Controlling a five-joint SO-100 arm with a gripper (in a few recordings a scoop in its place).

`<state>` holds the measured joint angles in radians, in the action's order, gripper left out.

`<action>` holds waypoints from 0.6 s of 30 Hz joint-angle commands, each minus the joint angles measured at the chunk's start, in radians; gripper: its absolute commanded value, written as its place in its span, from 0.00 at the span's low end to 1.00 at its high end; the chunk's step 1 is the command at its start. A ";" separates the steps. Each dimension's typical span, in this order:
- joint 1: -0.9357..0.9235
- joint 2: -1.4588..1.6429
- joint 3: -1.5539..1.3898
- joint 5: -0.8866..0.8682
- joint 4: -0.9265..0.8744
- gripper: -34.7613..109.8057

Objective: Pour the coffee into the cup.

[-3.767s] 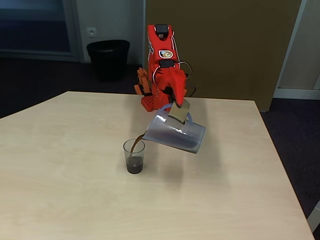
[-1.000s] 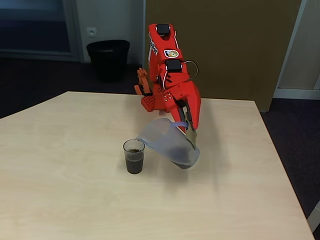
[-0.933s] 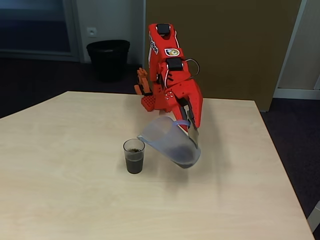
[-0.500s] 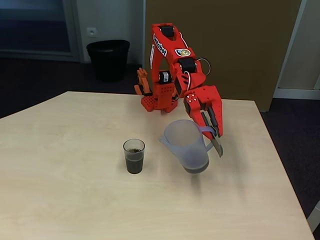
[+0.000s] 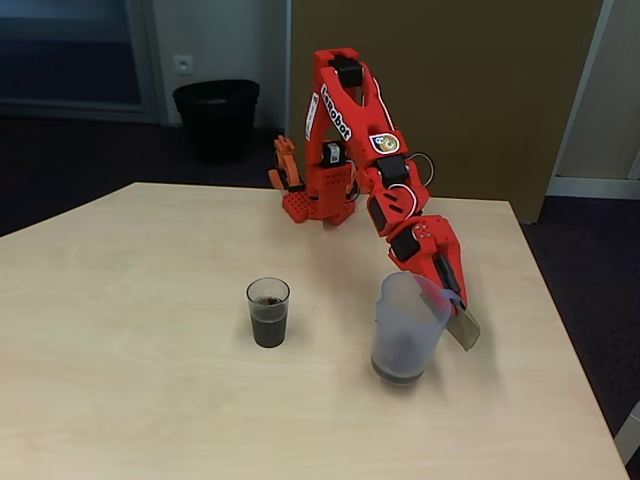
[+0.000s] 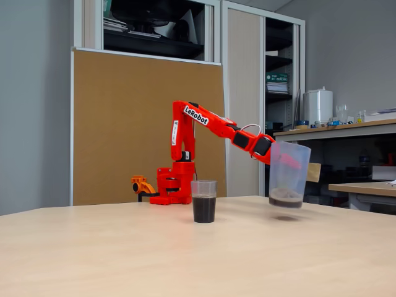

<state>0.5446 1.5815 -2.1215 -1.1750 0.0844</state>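
Coffee [image 6: 203, 209] dark brown, half filling clear cup [image 5: 268, 312], table [image 5: 150, 400].

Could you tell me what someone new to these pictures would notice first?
The bright red arm stands out, reaching from the table's far edge with its gripper clamped on the flat handle of an upright translucent pitcher. In a fixed view the pitcher hangs just above the table, a little coffee at its bottom. Beside it stands the cup, about half full of coffee.
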 commanded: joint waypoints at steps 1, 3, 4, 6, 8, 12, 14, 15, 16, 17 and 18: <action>0.035 -0.028 0.049 0.031 0.060 0.24; 0.046 -0.058 0.078 0.046 0.060 0.24; 0.054 -0.072 0.092 0.049 0.058 0.24; 0.067 -0.097 0.110 0.049 0.061 0.24; 0.080 -0.118 0.127 0.051 0.063 0.24; 0.095 -0.143 0.129 0.026 0.089 0.24; 0.098 -0.149 0.120 0.005 0.104 0.24; 0.100 -0.152 0.115 -0.011 0.112 0.24; 0.101 -0.153 0.109 -0.031 0.123 0.24; 0.103 -0.155 0.106 -0.054 0.123 0.24; 0.104 -0.155 0.103 -0.064 0.129 0.26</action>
<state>0.6320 1.4005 -2.0325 -1.1980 0.1703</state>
